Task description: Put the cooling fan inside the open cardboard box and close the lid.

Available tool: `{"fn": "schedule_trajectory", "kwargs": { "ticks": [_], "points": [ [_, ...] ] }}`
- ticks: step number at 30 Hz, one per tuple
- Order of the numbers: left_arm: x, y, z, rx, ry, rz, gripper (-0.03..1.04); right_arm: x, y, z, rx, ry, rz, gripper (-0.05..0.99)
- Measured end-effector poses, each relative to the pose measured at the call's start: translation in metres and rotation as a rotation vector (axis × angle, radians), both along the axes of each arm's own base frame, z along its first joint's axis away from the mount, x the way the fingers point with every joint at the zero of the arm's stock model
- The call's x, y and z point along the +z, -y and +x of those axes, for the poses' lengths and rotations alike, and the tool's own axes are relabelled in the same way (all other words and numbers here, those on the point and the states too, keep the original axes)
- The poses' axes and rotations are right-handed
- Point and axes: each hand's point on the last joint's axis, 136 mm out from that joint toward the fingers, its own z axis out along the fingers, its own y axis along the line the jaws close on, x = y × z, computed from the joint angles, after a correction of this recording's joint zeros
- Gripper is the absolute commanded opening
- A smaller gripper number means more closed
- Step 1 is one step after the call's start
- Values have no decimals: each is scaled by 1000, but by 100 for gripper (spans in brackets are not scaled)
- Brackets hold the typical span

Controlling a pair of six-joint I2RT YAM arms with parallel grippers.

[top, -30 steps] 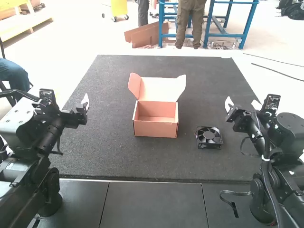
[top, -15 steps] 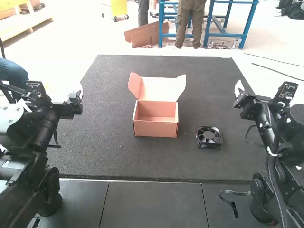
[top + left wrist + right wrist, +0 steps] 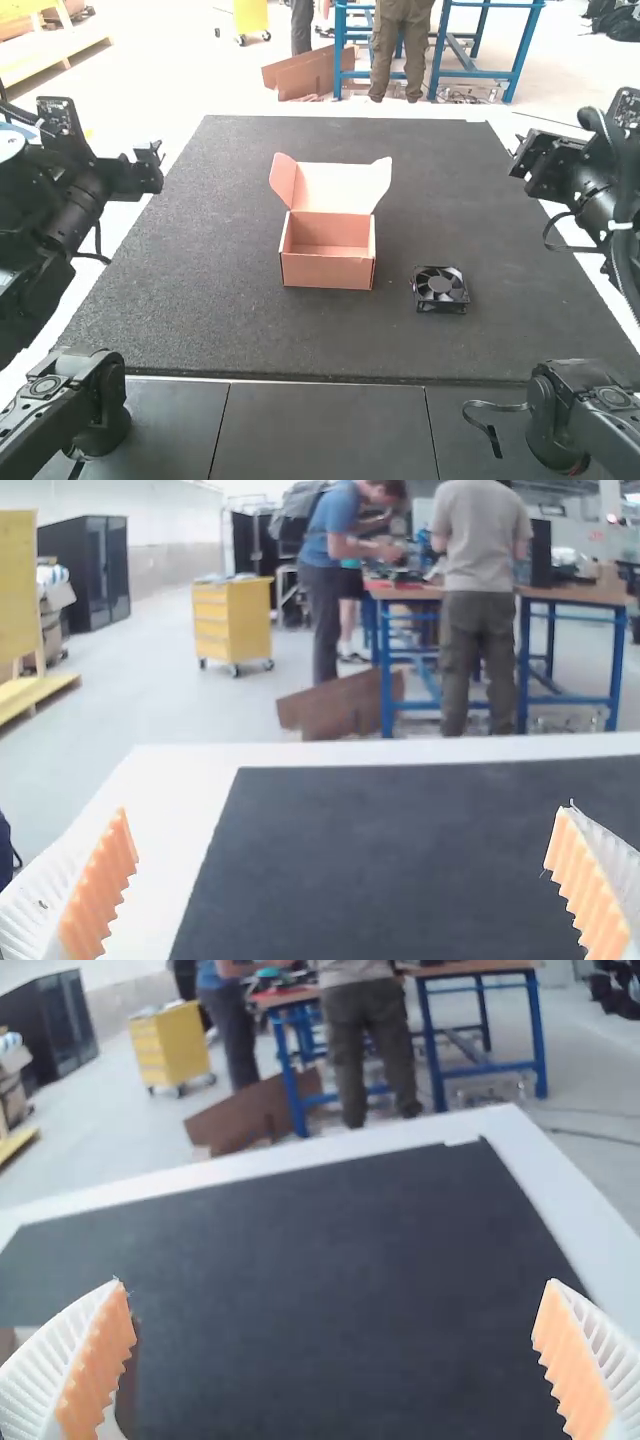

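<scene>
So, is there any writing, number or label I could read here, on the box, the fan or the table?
No text can be read in these pictures.
cardboard box: plain walls and raised lid, no print visible.
cooling fan: any label on its hub is too small to make out.
black mat: unmarked.

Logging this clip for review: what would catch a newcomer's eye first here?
An open cardboard box stands central on the mat, lid flap upright. A black cooling fan lies flat beside it, on the right arm's side. The left gripper and right gripper hang open, far from both, at the mat's sides.
</scene>
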Motion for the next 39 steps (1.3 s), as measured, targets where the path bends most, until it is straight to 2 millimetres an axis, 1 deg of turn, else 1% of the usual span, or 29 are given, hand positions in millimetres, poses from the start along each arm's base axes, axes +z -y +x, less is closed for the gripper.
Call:
{"fn": "schedule_trajectory", "kwargs": {
  "ticks": [1,4,7,9,12,15,18,20,23,25,28,31,35,39],
  "points": [
    [7,-1,2,4,-6,-2,97,0,0,2,-2,-42,-5,91],
    [18,-1,12,13,-72,-6,97,-4,-3,8,7,-169,-26,92],
    [16,-1,26,17,-190,-1,97,-2,-9,15,37,-220,-55,92],
    [4,0,35,19,-299,8,97,-3,-11,16,49,-262,-68,92],
    [-23,0,43,21,-480,25,97,-2,-11,21,59,-319,-74,91],
    [-47,0,43,23,-626,37,97,-1,-1,30,27,-356,-61,91],
    [-71,0,43,27,-734,45,97,-7,4,36,21,-411,-60,91],
    [-75,0,42,28,-751,46,97,-21,5,37,30,-490,-73,91],
    [-69,0,43,27,-739,45,97,-49,3,38,48,-646,-87,91],
    [-64,0,44,27,-724,44,97,-72,2,38,58,-763,-98,91],
    [-63,0,45,27,-719,43,97,-100,1,37,72,-894,-110,91],
    [-63,0,45,27,-718,43,97,-120,0,33,89,-986,-124,90],
    [-64,0,45,27,-724,44,97,-140,0,31,111,-1057,-149,90],
    [-64,0,45,27,-724,44,97,-167,-1,24,148,-1147,-172,89]
  ]
}}
